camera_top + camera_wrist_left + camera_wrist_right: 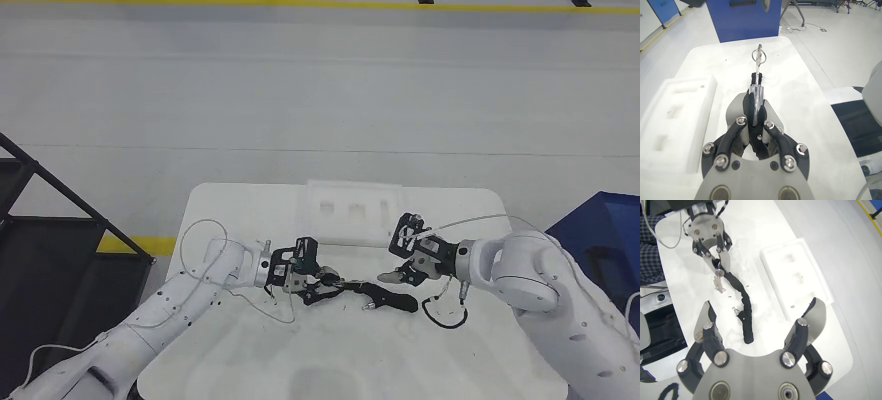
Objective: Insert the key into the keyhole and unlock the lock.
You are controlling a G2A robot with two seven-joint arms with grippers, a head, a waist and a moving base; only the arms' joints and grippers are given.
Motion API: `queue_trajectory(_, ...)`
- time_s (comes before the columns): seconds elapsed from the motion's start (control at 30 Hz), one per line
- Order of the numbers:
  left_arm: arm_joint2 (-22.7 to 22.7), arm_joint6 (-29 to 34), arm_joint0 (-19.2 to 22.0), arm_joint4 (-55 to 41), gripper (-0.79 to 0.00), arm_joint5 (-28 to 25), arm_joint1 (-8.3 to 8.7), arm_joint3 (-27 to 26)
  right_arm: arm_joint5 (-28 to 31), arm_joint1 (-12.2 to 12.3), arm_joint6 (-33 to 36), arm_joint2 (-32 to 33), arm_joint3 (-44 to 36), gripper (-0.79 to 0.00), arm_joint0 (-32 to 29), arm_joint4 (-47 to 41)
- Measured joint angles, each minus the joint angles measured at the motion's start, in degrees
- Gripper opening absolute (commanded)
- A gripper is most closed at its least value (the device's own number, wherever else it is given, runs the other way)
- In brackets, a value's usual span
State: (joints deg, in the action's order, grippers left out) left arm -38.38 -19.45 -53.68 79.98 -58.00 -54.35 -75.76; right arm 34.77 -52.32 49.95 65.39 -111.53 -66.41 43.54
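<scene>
The lock is a chrome cylinder (757, 94) on a black sleeved cable (743, 294) that lies across the white table (250, 350). My left gripper (754, 103) is shut on the cylinder end and holds it well above the table. A silver key (759, 56) with a ring sticks out of the keyhole, pointing away from the left gripper; in the right wrist view the key (718, 284) hangs off the cylinder (719, 272). The cable's free end, with a metal pin (735, 310), lies loose. My right gripper (761, 304) is open, a short way back from the key, holding nothing.
A white foam tray (355, 212) with rectangular pockets sits at the table's far edge, beside the cable. A blue panel (745, 19) stands past the right end of the table. A thin black cord loop (445, 312) hangs from my right wrist.
</scene>
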Motion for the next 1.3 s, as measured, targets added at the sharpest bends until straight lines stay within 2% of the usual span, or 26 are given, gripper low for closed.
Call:
queue_trajectory(0.07, 2.51, 1.38, 1.12, 0.08, -0.785, 0.0, -0.26, 0.68, 0.05, 0.28, -1.02, 1.58, -1.2, 0.0, -1.08, 0.01)
queue_trajectory(0.1, 3.52, 2.1, 1.66, 0.11, -0.733, 0.0, -0.43, 1.08, 0.11, 0.37, -1.65, 2.2, -1.73, 0.0, -1.53, -0.18)
queue_trajectory(0.13, 4.5, 2.82, 2.17, 0.11, -0.536, 0.0, -0.63, 1.46, 0.2, 0.45, -2.39, 2.78, -2.18, 0.0, -1.98, -0.43)
queue_trajectory(0.17, 5.9, 3.53, 2.73, -0.26, -0.228, 0.0, -0.94, 1.9, 0.29, 0.56, -3.28, 3.53, -2.64, 0.0, -2.57, -0.59)
queue_trajectory(0.2, 7.06, 4.06, 3.16, -0.65, 0.0, 0.0, -1.18, 2.21, 0.33, 0.63, -3.84, 4.02, -2.91, 0.0, -3.0, -0.7)
queue_trajectory(0.33, 11.96, 6.17, 5.87, -4.14, 0.0, 0.0, -2.03, 4.26, 0.17, 0.83, -6.32, 5.73, -3.36, 0.0, -4.51, -1.49)
queue_trajectory(0.47, 15.05, 5.78, 8.89, -9.14, 0.0, 0.0, -2.76, 6.16, 3.44, 0.77, -9.7, 5.35, -2.3, 0.0, -5.08, -4.16)
queue_trajectory(0.73, 16.62, 1.85, 15.28, -13.92, 0.0, 0.0, -2.54, 8.31, 6.78, 0.06, -16.53, 3.66, 3.03, 0.0, -1.69, -5.9)
queue_trajectory(0.97, 17.67, 1.11, 26.17, -22.32, 0.0, 0.0, -1.2, 11.0, 10.27, -1.17, -20.31, 0.78, 11.51, 0.0, 7.17, -7.54)
queue_trajectory(1.17, 21.08, 3.74, 35.15, -31.66, 0.0, 0.0, -0.43, 12.61, 14.97, -2.23, -18.66, -2.53, 18.69, 0.0, 16.56, -11.37)
queue_trajectory(1.3, 23.69, 5.52, 40.15, -37.77, 0.0, 0.0, -0.51, 14.27, 17.88, -2.96, -17.17, -5.04, 23.14, 0.0, 21.95, -13.65)
